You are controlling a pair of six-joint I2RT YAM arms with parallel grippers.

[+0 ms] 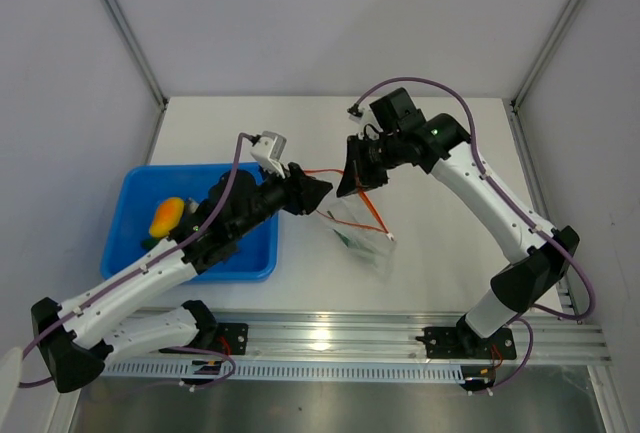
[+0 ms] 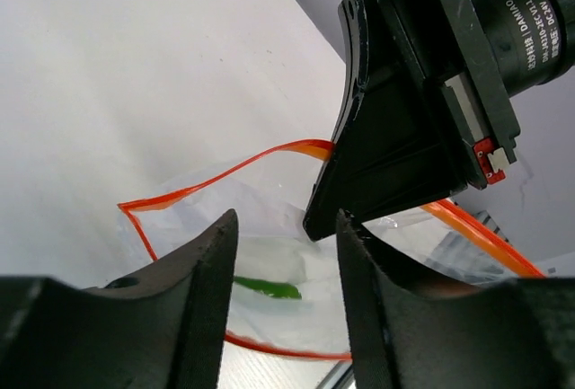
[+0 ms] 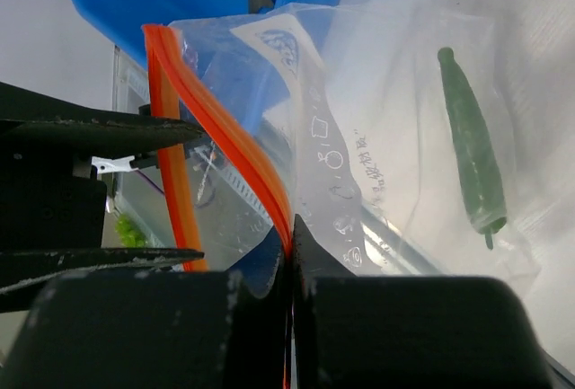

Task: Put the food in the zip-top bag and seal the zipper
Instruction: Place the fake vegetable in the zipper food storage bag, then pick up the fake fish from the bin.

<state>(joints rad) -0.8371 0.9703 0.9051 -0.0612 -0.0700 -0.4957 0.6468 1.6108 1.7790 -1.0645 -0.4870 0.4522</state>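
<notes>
The clear zip-top bag (image 1: 362,236) hangs open between my two grippers, its lower part hanging above the table. My right gripper (image 1: 352,185) is shut on the orange-red zipper (image 3: 225,128) strip at one side of the mouth and holds it up. My left gripper (image 2: 286,218) is open and empty, just above the open mouth (image 2: 225,173). One dark green piece (image 3: 472,164) lies inside the bag; it also shows in the left wrist view (image 2: 265,287). The yellow-orange piece (image 1: 165,215) and a green piece (image 1: 150,243) lie in the blue tray.
The blue tray (image 1: 255,253) stands at the left of the table, under my left arm; its corner shows in the right wrist view (image 3: 117,3). A metal rail (image 1: 350,338) runs along the near edge. Grey walls enclose the table at the sides and back.
</notes>
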